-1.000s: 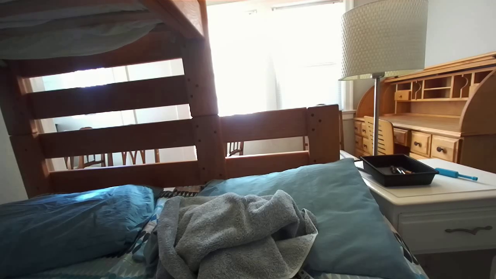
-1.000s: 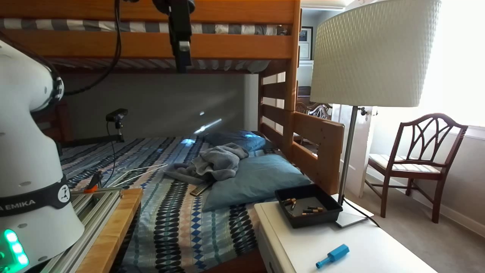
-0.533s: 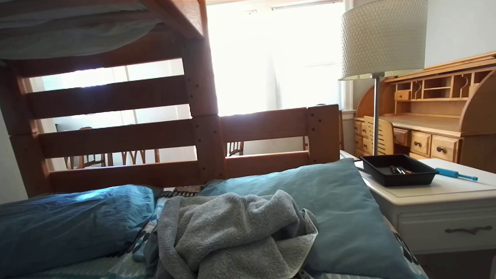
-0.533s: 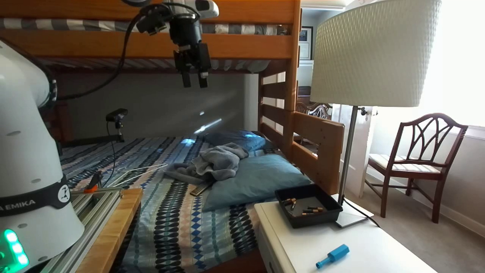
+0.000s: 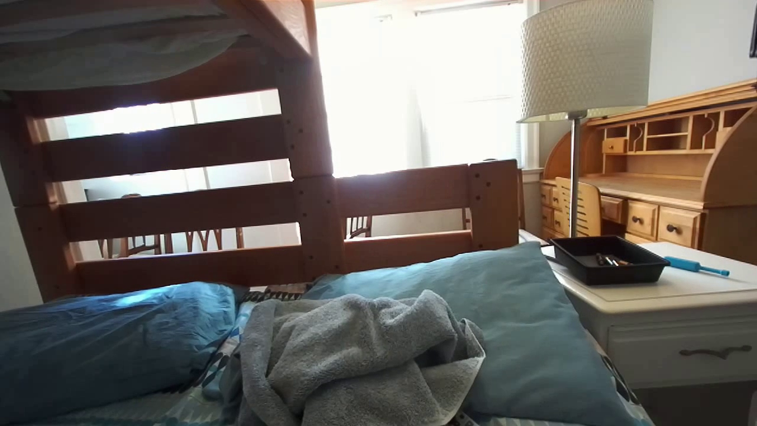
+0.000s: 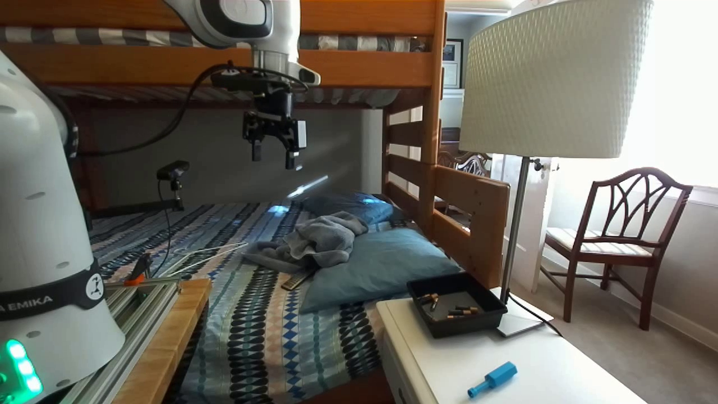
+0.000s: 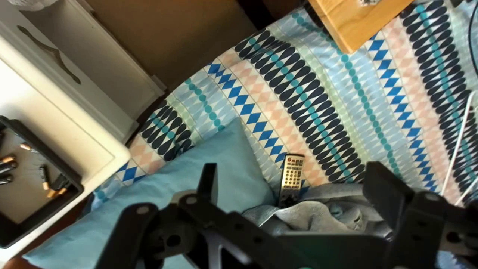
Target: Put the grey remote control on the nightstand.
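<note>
The grey remote control (image 7: 292, 173) lies on the patterned bedspread, its lower end covered by a grey towel (image 7: 306, 215) and a blue pillow (image 7: 209, 160) close beside it. In an exterior view the remote (image 6: 295, 280) shows small between towel and pillow; elsewhere only a sliver appears at the bottom edge. My gripper (image 6: 274, 159) hangs high above the bed, pointing down, fingers wide apart with nothing between them. Seen from the wrist, the remote appears in the gap, far below. The white nightstand (image 6: 426, 365) stands beside the bed, its drawer front visible in an exterior view (image 5: 680, 349).
On the nightstand sit a black tray (image 6: 457, 331) with several batteries, a blue tool (image 6: 493, 379) and a tall lamp (image 6: 555, 84). The upper bunk rail (image 6: 224, 67) runs behind the arm. A bed-end post (image 6: 488, 230) rises near the tray. A camera (image 6: 173, 170) stands over the bed.
My gripper has come down from the top of the exterior view and turned, so both fingers now show apart. The remote, towel and nightstand things have not moved.
</note>
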